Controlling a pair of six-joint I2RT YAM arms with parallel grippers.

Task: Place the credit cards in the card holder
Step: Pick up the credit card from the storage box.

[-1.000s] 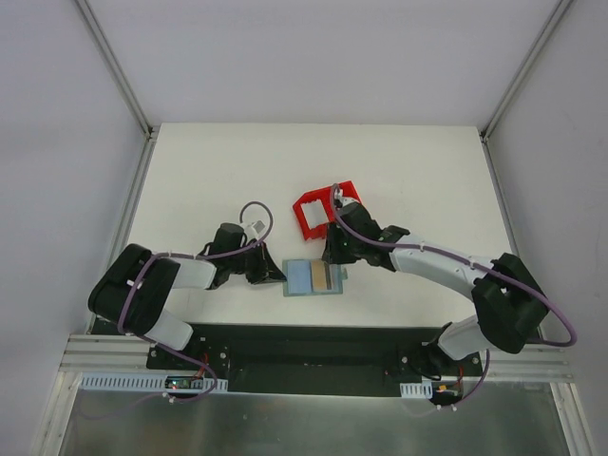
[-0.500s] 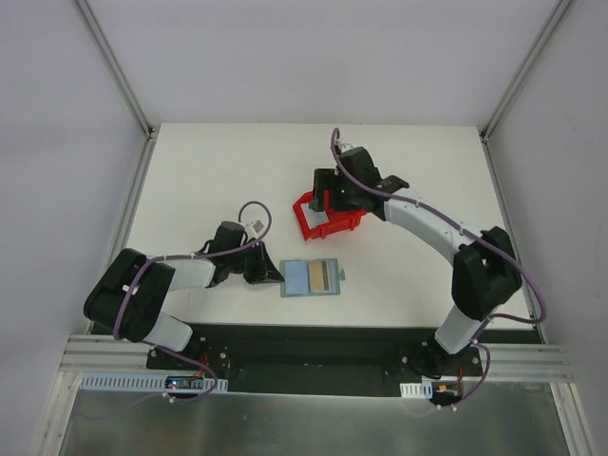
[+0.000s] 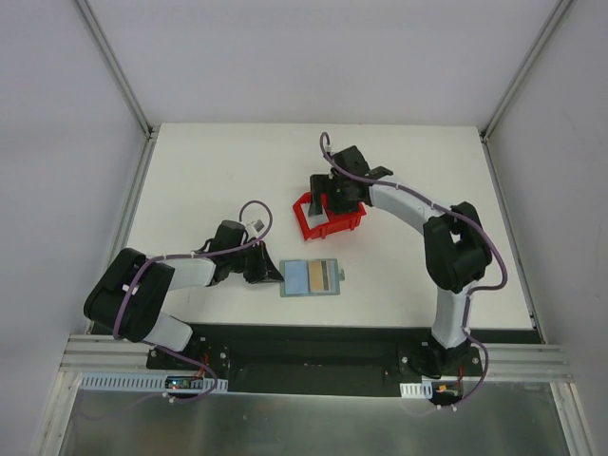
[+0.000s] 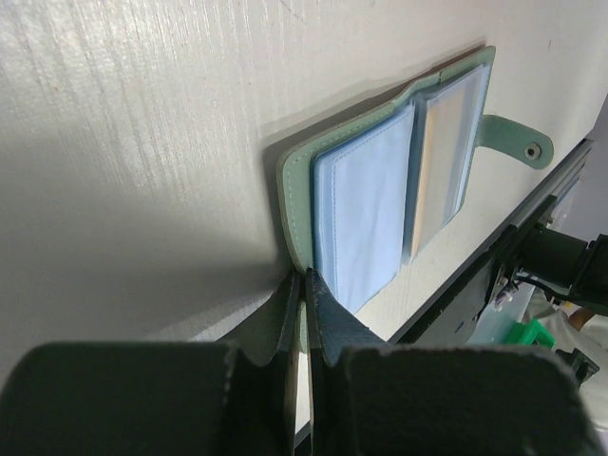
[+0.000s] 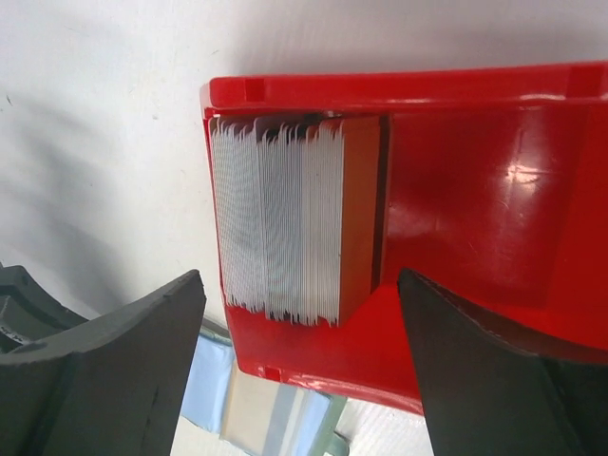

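Top external view has the card holder (image 3: 313, 277) lying open on the desk (image 3: 209, 171), just below the frame's centre, with what looks like an orange-gold card (image 3: 324, 275) already in its right page; I'd say the job is barely begun. Left hand (image 3: 269, 273) pinches the holder's left edge, clamped shut on it. Right hand (image 3: 334, 201) hovers spread wide over the red bin (image 3: 306, 228) above centre, holding nothing. Right wrist view shows a thick stack of credit cards (image 5: 285, 223) on edge against the bin's left wall, all waiting
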